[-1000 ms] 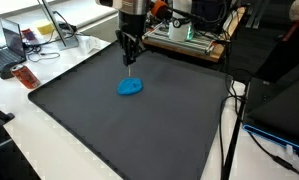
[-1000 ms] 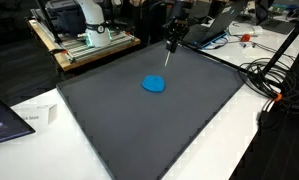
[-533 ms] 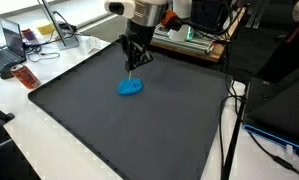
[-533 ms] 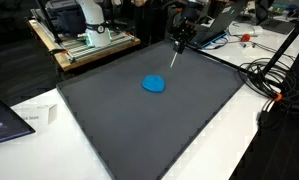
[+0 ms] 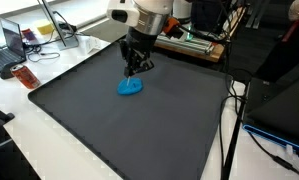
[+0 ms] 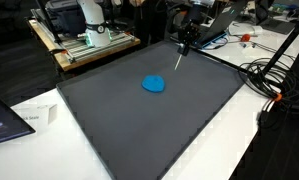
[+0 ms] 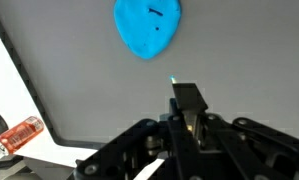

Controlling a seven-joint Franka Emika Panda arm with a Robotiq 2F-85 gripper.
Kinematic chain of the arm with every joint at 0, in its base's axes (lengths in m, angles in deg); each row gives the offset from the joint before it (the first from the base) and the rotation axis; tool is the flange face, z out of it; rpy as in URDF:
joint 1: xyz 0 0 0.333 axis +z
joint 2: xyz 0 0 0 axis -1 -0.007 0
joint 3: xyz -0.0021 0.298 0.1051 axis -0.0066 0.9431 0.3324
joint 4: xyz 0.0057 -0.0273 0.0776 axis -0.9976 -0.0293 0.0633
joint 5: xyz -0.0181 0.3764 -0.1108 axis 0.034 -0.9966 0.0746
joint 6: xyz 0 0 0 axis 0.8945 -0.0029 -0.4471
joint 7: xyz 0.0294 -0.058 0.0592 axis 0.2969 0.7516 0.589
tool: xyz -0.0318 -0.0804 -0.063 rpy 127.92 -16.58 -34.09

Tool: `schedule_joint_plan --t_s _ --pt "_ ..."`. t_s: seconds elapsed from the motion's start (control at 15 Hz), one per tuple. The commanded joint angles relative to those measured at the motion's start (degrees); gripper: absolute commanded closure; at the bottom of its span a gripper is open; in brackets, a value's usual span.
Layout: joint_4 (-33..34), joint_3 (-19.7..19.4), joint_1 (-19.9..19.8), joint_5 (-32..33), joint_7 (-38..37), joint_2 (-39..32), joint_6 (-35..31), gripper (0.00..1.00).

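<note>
A flat blue blob (image 5: 130,86) (image 6: 154,84) lies on the dark grey mat (image 5: 109,130) (image 6: 139,130); the wrist view shows the blue blob (image 7: 147,25) ahead of the fingers. My gripper (image 5: 134,68) (image 6: 185,44) (image 7: 187,100) hangs tilted above the mat beside the blob, not touching it. Its jaws are shut on a thin pen-like stick (image 6: 179,62). The stick's pale tip (image 7: 174,80) pokes out past the fingers, short of the blob.
A red-orange drink can (image 5: 24,76) (image 7: 19,132) lies on the white table off the mat's edge. A laptop (image 5: 9,45) and papers sit behind it. A bench with equipment (image 5: 189,38) borders the mat's far side. Cables (image 6: 269,75) trail beside the mat.
The gripper has gone from upright to tilted and has shifted sideways along the mat's far part, with the stick still in it. The blue blob has not moved.
</note>
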Motion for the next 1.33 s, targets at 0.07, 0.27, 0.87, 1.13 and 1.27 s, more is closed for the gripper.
schedule_joint_plan --t_s 0.07,0.27,0.87,1.13,1.27 --pt "1.7 0.4 0.0 -0.5 0.7 -1.4 1.7 0.97" --pt "5.0 0.4 0.7 -0.7 0.4 -4.7 6.2 0.97" --pt "18.9 -0.2 5.4 0.0 -1.0 -15.7 19.5 0.97" --pt "25.8 -0.8 7.1 0.0 -2.0 -20.9 25.5 0.97" --pt "29.5 -1.0 7.7 -0.3 -2.0 -23.7 28.2 0.97"
